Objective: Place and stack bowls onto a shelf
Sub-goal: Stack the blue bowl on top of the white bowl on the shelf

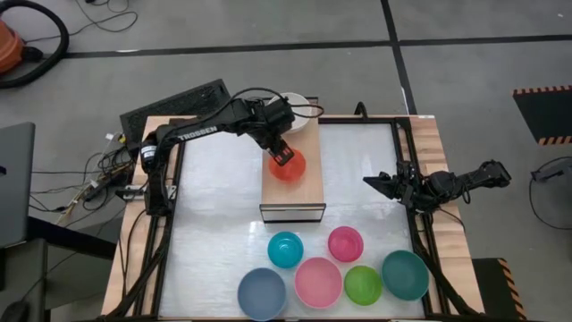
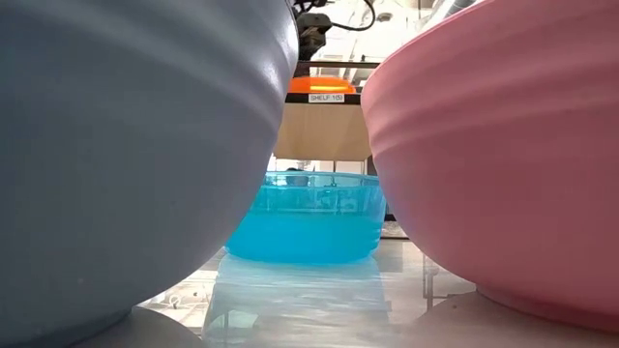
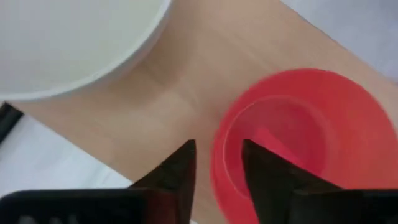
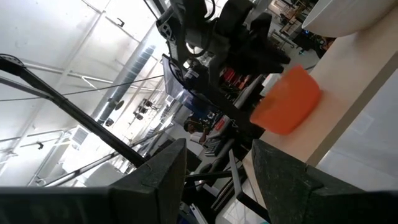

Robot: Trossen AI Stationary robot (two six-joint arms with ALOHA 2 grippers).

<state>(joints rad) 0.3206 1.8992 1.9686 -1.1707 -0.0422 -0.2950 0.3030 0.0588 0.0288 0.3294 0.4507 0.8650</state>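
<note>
1. The red bowl (image 1: 288, 166) is being carried by the shelf (image 1: 292, 192), near its middle; the white bowl (image 1: 298, 105) is sitting at the shelf's far end, largely covered by the left arm in the high view.
2. The left gripper (image 1: 283, 154) is being held at the red bowl's far rim. In the left wrist view its fingers (image 3: 177, 171) are standing slightly parted, one outside and one inside the rim (image 3: 219, 155); whether they are pressing on it cannot be told.
3. The right gripper (image 1: 382, 184) is being kept at the table's right edge, well apart from the shelf, its fingers (image 4: 163, 171) parted with nothing between them.
4. Six bowls are being kept along the table's near edge: cyan (image 1: 285, 249), magenta (image 1: 345, 243), grey-blue (image 1: 261, 292), pink (image 1: 318, 282), green (image 1: 363, 284) and teal (image 1: 405, 275).
5. In the low view the grey-blue (image 2: 126, 155) and pink (image 2: 503, 145) bowls are filling the frame, cut off by its edges; the cyan bowl (image 2: 308, 220), the shelf's front (image 2: 324, 121), a sliver of red bowl (image 2: 321, 85) and part of the left arm are being shown between them.
</note>
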